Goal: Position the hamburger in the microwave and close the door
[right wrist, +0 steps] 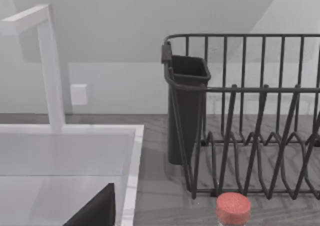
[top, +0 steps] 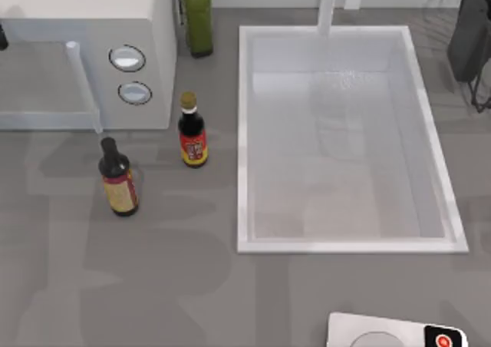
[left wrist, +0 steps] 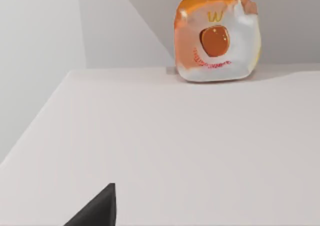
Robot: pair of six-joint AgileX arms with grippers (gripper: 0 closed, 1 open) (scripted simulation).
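- At the top view's upper left, the microwave stands on the grey surface, its two silver dials facing up toward the camera.
- Its door looks shut, the long white bar handle lying along the front beside the dials.
- Inside a white-walled space, the left wrist view shows the hamburger resting on the pale floor against the back wall (orange bun, whitish edge).
- A dark claw tip shows at that view's edge, well apart from the hamburger; whether the left claw is spread cannot be told.
- Two dark sauce bottles stand near the microwave, a green bottle behind it.
- Right of them lies the white sink.
- The right wrist view faces a black dish rack, a red-capped bottle before it; the right claw's state cannot be told.
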